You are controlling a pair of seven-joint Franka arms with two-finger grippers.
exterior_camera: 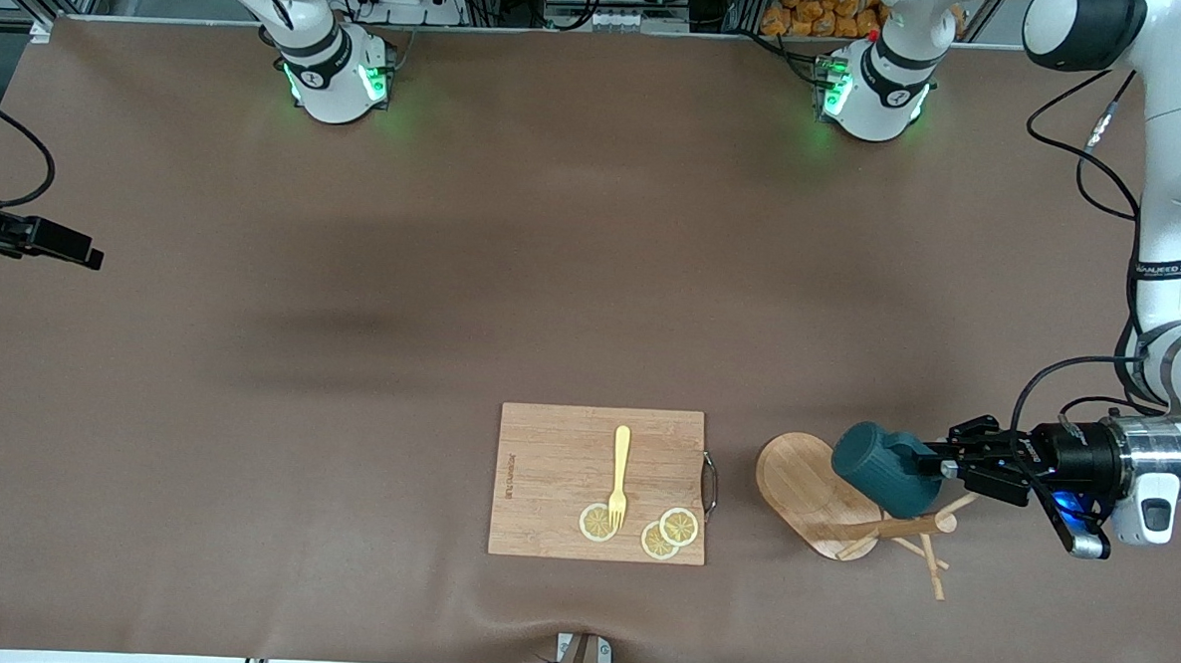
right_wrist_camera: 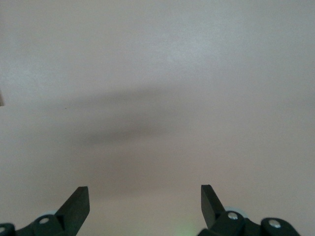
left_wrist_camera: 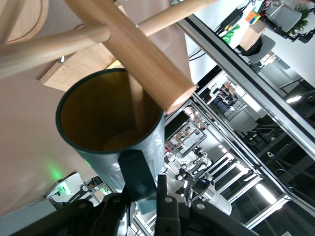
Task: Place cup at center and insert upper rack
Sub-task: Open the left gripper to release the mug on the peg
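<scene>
The dark teal cup (exterior_camera: 878,471) lies tilted on its side over the wooden upper rack (exterior_camera: 805,488). The rack stands upright on the table toward the left arm's end, its post and pegs (exterior_camera: 906,530) rising from its base. My left gripper (exterior_camera: 948,465) is shut on the cup's handle. In the left wrist view the gripper (left_wrist_camera: 142,201) pinches the handle (left_wrist_camera: 137,173). The cup's tan inside (left_wrist_camera: 101,118) faces that camera, a thin peg reaches into its mouth, and the rack's post (left_wrist_camera: 142,54) crosses over the rim. My right gripper (exterior_camera: 86,253) is open and empty over bare table (right_wrist_camera: 145,201).
A rectangular bamboo cutting board (exterior_camera: 555,460) lies beside the rack, toward the table's middle and near the front edge. It carries a yellow fork (exterior_camera: 620,477) and three lemon slices (exterior_camera: 669,532). The brown table cloth (exterior_camera: 454,266) covers the table.
</scene>
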